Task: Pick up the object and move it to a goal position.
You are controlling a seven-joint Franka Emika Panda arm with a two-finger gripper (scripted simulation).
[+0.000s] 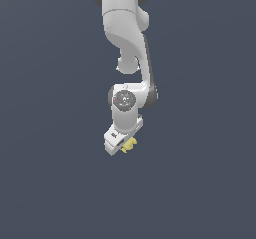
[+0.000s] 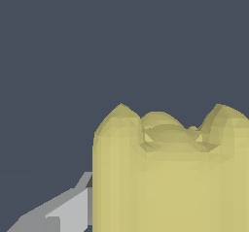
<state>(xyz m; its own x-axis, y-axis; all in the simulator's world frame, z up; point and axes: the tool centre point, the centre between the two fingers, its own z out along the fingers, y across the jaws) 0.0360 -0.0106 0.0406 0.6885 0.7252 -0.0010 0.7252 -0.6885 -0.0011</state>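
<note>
The fingers (image 1: 125, 147) seem to be pressed on the object (image 1: 129, 145), a small yellow lumpy block that peeks out at the tip of the white hand. In the wrist view the object (image 2: 170, 177) fills the lower right of the picture, very close to the camera, with its bumpy lobes standing up, and one grey finger (image 2: 63, 214) sits right against its side. The other finger is hidden behind the block, so the grip is a good guess and not a sure thing.

Going outward, the white arm (image 1: 125, 33) hangs down from the top of the exterior view and bends to the wrist just above the hand. All around is a plain dark blue-grey surface (image 1: 50, 183). No shadow shows, so I cannot tell if the block is lifted or touching down.

The picking up looks done. No goal mark can be seen, so the move to the goal seems to be what is left
</note>
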